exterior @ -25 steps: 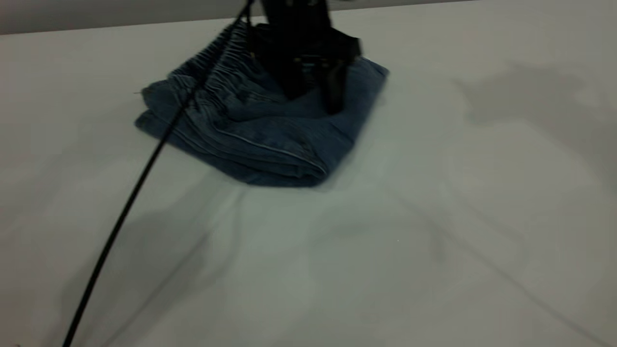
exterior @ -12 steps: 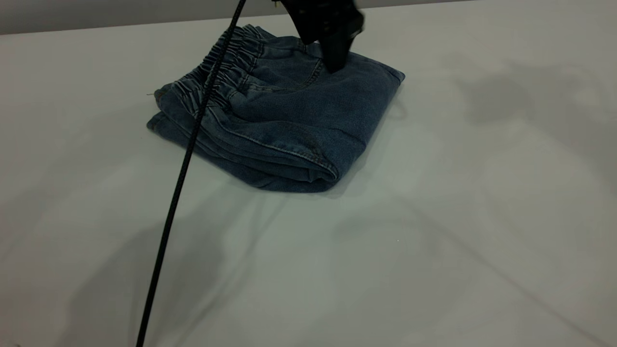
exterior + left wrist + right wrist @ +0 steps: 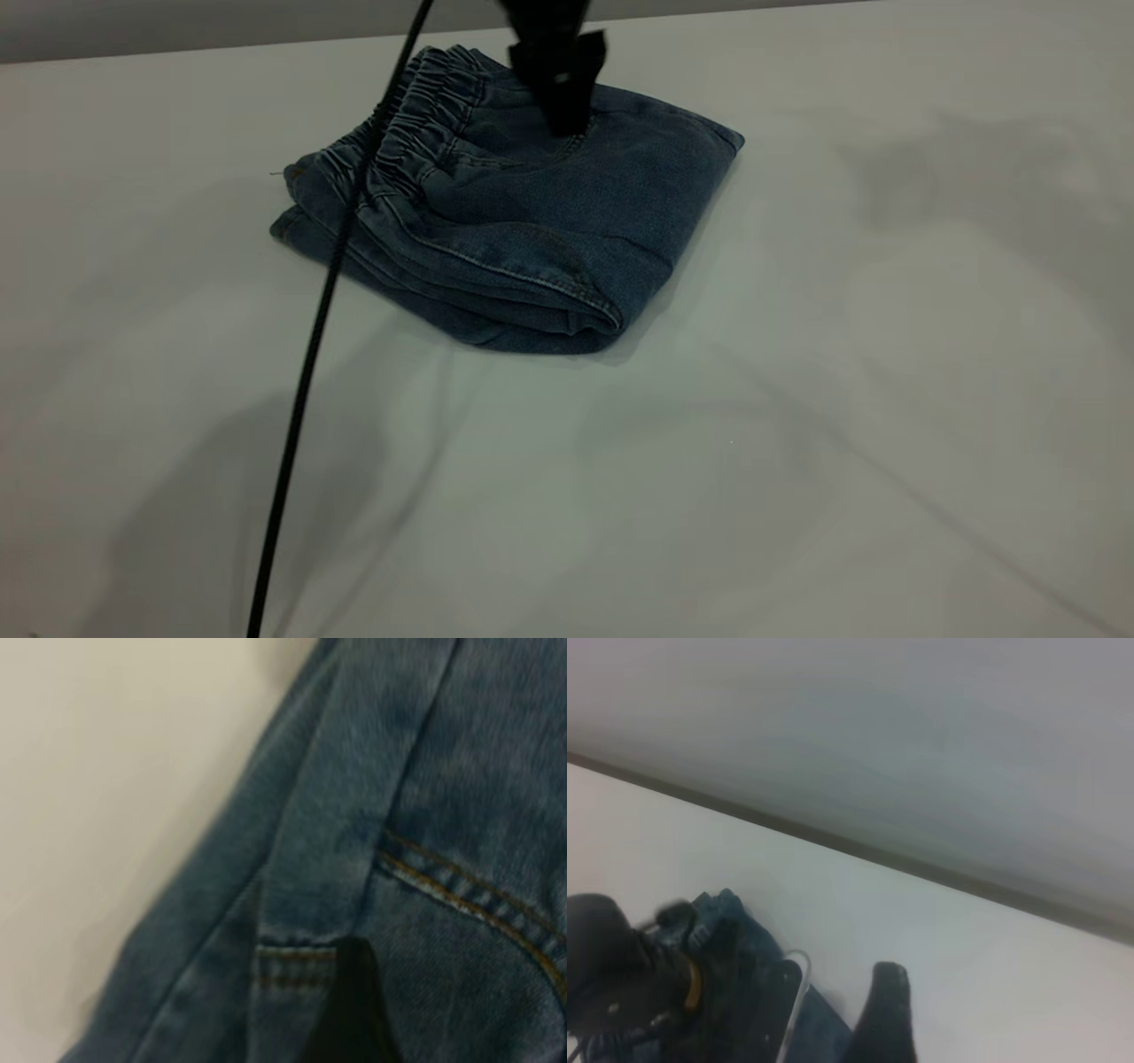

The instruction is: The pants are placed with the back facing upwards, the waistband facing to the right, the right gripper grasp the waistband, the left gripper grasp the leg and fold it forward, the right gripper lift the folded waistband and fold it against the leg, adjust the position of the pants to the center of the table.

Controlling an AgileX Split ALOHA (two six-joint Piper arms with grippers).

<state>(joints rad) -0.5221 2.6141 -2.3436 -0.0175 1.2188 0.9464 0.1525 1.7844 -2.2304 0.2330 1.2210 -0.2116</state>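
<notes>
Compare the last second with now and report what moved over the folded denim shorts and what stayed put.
The black left tool rose off the folded blue denim shorts, shifted toward the far side and now hovers over their far edge beside the gathered elastic waistband. The bundle slid slightly right early in that second and has since lain flat and folded on the white table. The black cable swung a little.

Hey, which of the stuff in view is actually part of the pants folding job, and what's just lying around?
Part of the job:
the folded pants
their waistband
the left end effector, just over the pants
the right end effector, away from the pants
the table

Just there:
the black cable crossing in front of the pants
the wall behind the table
</notes>
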